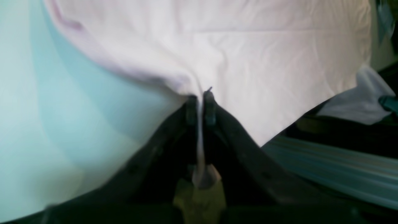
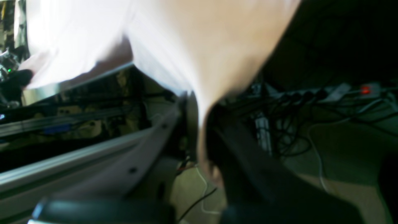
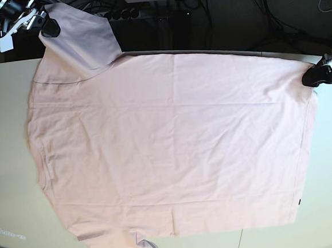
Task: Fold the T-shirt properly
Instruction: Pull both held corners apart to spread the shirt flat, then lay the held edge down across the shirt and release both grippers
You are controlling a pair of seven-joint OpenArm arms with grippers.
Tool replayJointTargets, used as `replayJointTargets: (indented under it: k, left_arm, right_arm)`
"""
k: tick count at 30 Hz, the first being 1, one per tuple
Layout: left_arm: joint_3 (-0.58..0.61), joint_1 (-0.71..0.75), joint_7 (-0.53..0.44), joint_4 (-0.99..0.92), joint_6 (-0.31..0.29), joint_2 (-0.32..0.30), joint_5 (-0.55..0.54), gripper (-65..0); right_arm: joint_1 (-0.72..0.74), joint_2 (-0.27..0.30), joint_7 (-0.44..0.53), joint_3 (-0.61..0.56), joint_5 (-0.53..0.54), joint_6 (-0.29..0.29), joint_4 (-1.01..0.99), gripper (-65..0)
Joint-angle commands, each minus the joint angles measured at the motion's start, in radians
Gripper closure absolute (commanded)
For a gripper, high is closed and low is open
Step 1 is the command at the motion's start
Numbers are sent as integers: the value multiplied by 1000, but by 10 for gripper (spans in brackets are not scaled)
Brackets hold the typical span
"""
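stretching the t-shirt flat over the table, plain side up, both grippers clamped shut on cloth.
left gripper pinches its hem corner, right gripper a sleeve past the table's far edge; pull evenly, keep tension low. wrist views are blurred, near sleeve cut off.

A plain pale pink T-shirt, with no print showing, lies on a white table that looks pale blue-green from the left wrist view. Both grippers are black, and the background is dark.
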Motion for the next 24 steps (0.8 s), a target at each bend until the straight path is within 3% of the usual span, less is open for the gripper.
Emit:
replayJointTargets:
  k: [1, 15, 24]
  left_arm:
    - [-21, 4, -12, 36, -16, -27, -24, 0]
    - [-58, -29, -12, 153, -16, -28, -37, 0]
    - [-58, -153, -13, 153, -16, -83, -27, 0]
  right_arm:
    - [-20, 11, 7, 24, 42, 105, 30, 0]
    - [-12, 20, 1, 71, 21, 108, 336, 0]
    - [125, 148, 24, 71, -89, 106, 364, 0]
